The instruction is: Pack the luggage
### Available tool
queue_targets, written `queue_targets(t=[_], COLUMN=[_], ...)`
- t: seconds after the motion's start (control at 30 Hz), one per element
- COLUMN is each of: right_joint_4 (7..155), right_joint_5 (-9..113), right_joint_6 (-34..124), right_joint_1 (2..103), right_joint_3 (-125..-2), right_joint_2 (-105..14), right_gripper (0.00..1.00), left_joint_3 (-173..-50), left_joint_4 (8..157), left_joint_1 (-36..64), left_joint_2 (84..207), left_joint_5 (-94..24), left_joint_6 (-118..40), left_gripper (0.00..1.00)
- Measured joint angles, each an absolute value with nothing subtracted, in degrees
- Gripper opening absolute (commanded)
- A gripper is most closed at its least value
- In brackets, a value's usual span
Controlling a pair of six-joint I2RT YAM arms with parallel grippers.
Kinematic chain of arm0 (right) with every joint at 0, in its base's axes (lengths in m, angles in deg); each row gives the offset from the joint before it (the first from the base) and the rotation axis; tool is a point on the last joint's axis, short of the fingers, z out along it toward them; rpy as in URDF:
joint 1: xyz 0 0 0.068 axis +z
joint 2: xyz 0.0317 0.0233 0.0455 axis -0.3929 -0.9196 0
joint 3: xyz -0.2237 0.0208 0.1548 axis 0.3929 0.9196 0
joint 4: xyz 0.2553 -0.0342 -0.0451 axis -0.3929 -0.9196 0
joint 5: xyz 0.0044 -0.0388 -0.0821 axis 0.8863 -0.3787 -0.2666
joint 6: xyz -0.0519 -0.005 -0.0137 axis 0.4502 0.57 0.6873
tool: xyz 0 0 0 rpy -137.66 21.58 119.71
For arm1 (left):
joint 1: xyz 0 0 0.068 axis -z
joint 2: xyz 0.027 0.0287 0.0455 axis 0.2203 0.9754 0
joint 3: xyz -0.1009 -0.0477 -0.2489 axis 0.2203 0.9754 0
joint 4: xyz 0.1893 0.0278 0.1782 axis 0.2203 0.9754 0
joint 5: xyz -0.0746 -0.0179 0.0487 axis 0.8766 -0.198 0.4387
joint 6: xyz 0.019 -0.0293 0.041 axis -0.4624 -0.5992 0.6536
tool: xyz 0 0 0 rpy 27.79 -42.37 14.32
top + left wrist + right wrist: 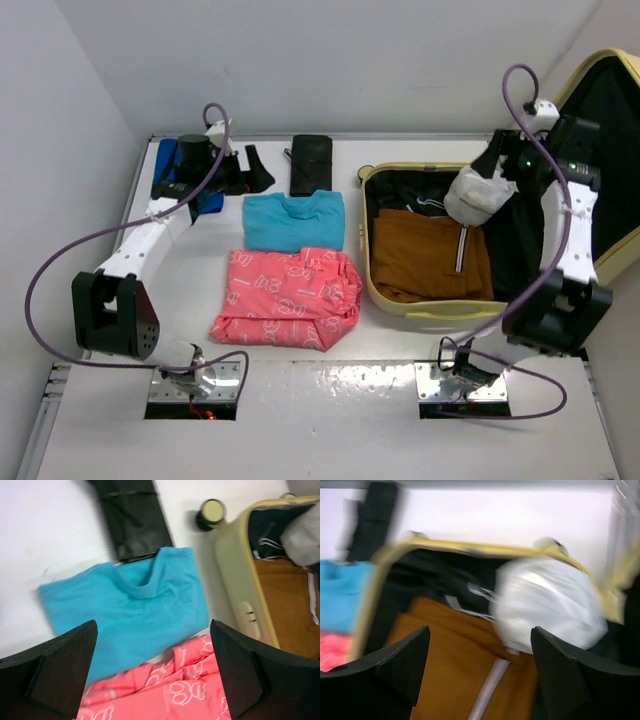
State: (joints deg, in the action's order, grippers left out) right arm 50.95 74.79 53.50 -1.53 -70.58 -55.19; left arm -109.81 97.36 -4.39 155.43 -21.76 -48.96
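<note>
1. At the far left of the table (180, 300) the left gripper (152, 630) hangs with its jaws spread wide and nothing between them, above a dark blue folded item (165, 165).
2. Next come a teal shirt (293, 220) and, nearer the arms and touching it, a pink patterned garment (288, 298), both flat on the table.
3. A black folded pouch (311, 163) lies just beyond the teal shirt.
4. The luggage (420, 308) sits open on the right half of the table, its lid propped up at the right edge. An orange-brown garment (425, 260) lies inside.
5. The right gripper (480, 630) is over the luggage's far right corner, jaws apart. A white bundle (480, 195) sits just beyond them - the blurred wrist view doesn't show whether they touch it.
</note>
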Motion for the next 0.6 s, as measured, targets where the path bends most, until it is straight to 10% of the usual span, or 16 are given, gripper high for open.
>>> queue_targets(t=[0.37, 0.6], right_joint_4=[45.4, 49.9], right_joint_5=[89.2, 77.6], right_joint_6=[47.5, 37.4], right_joint_1=[30.6, 53.7], right_joint_3=[-53.1, -31.5], right_joint_2=[-31.6, -25.4], right_gripper=[0.80, 0.78], left_joint_3=[-102.5, -99.9], left_joint_4=[110.6, 115.3], left_joint_1=[-17.7, -24.1], left_joint_2=[148.0, 145.0], left_joint_5=[-24.4, -22.4], left_joint_6=[-45.5, -44.2], left_gripper=[1.00, 1.00])
